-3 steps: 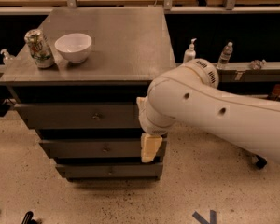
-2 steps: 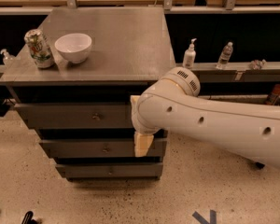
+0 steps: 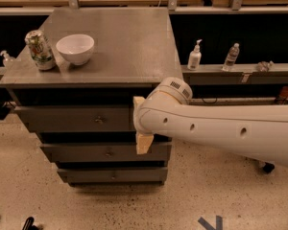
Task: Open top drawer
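In the camera view, the top drawer (image 3: pixel 72 120) is sitting just under the gray cabinet top (image 3: pixel 129 47) and is looking closed. Its long flat front is running across the cabinet, with the small metal knob (image 3: pixel 100 120) at its centre. The white arm (image 3: pixel 221 128) is reaching in from three o'clock. The gripper (image 3: pixel 143 143) is hanging in front of the drawer's right end, with a beige tip poking out below the wrist. The wrist is hiding the rest, but the pincer is spread. The knob is lying at about nine o'clock from it, near but apart.

I am judging the front to be stiff wood, sturdy, and probably sliding with some drag. The knob is offering the only hold. Being small, smooth metal, it is likely slippery, so it is calling for a square pinch and a straight outward pull. A can (image 3: pixel 40 49) and a white bowl (image 3: pixel 75 48) are standing on top at eleven o'clock from the knob, and a jerk could be rattling them.
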### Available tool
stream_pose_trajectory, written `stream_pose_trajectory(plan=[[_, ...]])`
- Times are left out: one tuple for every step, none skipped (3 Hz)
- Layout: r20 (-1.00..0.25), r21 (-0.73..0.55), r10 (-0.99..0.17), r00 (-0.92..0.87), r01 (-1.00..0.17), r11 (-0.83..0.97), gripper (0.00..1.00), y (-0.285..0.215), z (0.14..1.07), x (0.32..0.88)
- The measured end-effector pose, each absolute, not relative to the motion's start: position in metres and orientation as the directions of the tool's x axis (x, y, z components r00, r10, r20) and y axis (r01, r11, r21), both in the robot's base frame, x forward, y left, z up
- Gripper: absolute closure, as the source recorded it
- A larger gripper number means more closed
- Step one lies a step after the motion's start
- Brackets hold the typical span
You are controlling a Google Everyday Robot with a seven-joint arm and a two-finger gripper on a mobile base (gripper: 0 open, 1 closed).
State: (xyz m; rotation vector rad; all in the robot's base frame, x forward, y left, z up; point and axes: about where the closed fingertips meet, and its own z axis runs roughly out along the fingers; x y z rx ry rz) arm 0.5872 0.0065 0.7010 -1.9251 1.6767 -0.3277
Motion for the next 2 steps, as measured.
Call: stream_pose_trajectory(plan=[[-0.194, -0.547, -0.963, 0.184, -0.836, -0.05, 0.0, 0.007, 0.683, 0.603], [-0.215, -0.53, -0.959, 0.185, -0.847, -0.045, 0.0, 0.009, 0.668, 0.618]])
